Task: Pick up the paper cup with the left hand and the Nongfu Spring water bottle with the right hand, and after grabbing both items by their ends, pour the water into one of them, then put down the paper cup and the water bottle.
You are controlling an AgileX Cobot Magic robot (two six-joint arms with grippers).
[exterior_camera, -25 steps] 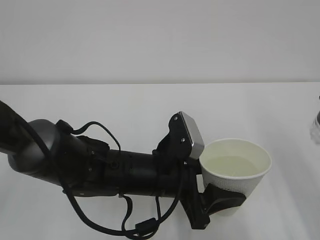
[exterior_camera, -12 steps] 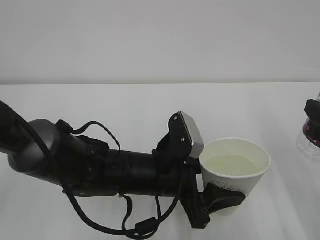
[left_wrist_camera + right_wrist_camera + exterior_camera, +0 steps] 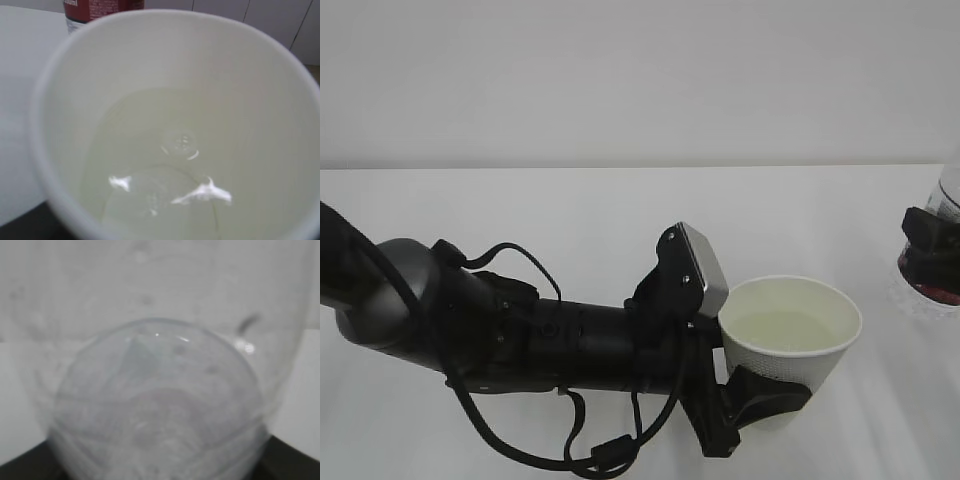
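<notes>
The white paper cup (image 3: 792,345) stands upright at the lower right of the exterior view, and my left gripper (image 3: 778,388) is shut on its lower wall; a black finger (image 3: 765,395) wraps the near side. Clear water (image 3: 165,192) fills the lower part of the cup (image 3: 260,100). At the right edge, the Nongfu Spring water bottle (image 3: 923,293) is partly in frame, with my right gripper (image 3: 928,243) shut on it as a black band. Its clear plastic (image 3: 160,405) fills the right wrist view. The bottle's red label (image 3: 100,7) shows beyond the cup rim.
A white table (image 3: 570,220) runs back to a plain pale wall (image 3: 640,80). My left arm (image 3: 520,335), black with looping cables, lies across the lower left of the exterior view.
The bottle and my right gripper have come in from the right edge, moving left and a little lower. The cup and left arm have stayed still.
</notes>
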